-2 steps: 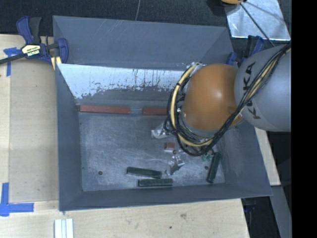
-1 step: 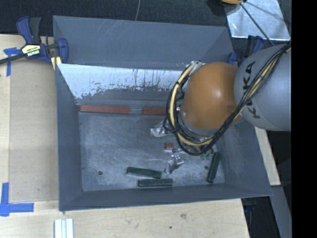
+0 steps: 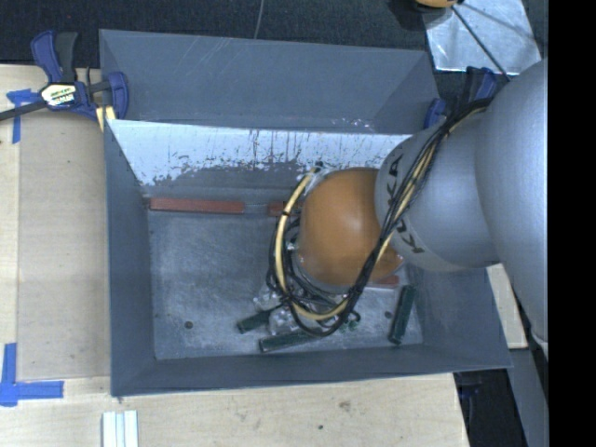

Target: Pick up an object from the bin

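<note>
Gripper, low over grey metal bin floor, front centre, above short dark stick-shaped pieces; its opening cannot be told; nothing visibly lifted, pick apparently outstanding.

A dark stick is lying flat at the near middle, with a shorter dark piece lying just left.

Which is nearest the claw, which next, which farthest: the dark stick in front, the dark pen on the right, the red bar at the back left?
1. Dark stick, at the front, just by the claw.
2. Dark pen, out on the right.
3. Red bar, along the back wall, left.
</note>
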You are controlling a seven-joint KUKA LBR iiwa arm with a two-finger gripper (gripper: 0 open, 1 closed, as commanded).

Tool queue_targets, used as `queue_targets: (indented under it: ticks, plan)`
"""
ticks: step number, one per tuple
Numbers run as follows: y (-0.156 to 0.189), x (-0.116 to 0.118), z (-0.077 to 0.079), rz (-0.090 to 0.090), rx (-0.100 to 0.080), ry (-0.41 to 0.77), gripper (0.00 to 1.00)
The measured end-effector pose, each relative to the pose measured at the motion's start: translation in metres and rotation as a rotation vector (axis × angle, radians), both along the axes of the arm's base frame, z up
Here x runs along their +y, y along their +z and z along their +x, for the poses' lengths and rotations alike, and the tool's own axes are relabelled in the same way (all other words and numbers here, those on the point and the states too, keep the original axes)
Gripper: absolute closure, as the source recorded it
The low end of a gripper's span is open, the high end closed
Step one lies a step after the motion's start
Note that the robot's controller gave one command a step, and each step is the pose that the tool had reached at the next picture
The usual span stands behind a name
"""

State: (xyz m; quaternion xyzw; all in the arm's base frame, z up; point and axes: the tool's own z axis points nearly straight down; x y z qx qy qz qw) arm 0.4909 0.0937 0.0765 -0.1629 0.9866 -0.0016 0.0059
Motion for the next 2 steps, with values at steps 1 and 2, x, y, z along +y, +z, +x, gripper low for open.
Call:
queue_targets:
  ticks: [1,2]
  plan:
    - [0.0,0.0,0.0,0.0,0.0,0.0,1.0]
    - [0.147,0.006,0.013,0.002,0.008,0.05,1.0]
